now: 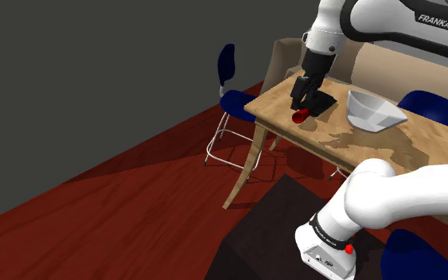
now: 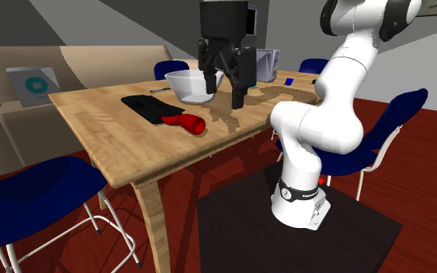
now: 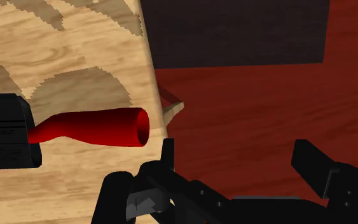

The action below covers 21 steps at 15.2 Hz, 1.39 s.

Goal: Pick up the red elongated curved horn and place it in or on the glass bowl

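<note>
Second exterior view, left to right: a black flat block (image 2: 148, 105) on the desk (image 2: 104, 143), then the red horn (image 2: 187, 123) on its side just beside it, near the desk's front edge. Narrow end is at the block, flared mouth points away; can't tell if the two touch. Behind the horn sits the pale bowl (image 2: 185, 85), upright and apart from it. Next comes the hand (image 2: 224, 91), hovering above the desk in front of the bowl, fingers spread wide, nothing in them. Wrist view: the horn (image 3: 101, 127) lies off to the side of one finger (image 3: 165, 153), not between the pair, and the gap of the hand (image 3: 238, 159) hangs over the red floor (image 3: 247, 95) past the desk edge. Step looks like the approach, grasp not yet made. To do it well: shift the hand inward over the desk until the horn is centred in the gap. Probably turn the wrist so the fingers close across the horn's width, not along its length. Take the thicker middle, stay clear of the block, descend straight. The round body may roll, so close slowly.
</note>
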Each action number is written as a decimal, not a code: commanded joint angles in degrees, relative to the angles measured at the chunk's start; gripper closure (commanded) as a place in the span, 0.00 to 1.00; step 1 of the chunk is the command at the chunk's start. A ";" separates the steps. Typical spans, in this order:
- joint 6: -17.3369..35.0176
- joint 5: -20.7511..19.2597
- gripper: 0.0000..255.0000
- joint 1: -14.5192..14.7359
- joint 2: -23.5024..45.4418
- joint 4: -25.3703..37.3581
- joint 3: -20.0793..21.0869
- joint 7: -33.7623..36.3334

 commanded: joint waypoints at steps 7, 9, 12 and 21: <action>2.80 0.46 0.00 -8.59 10.91 4.86 -3.15 14.13; 3.42 0.71 0.00 -11.24 13.86 6.24 -4.47 18.68; 4.19 1.18 0.00 -15.08 17.59 7.90 -6.66 25.39; 7.08 2.31 0.00 -22.96 22.15 7.37 -11.79 39.45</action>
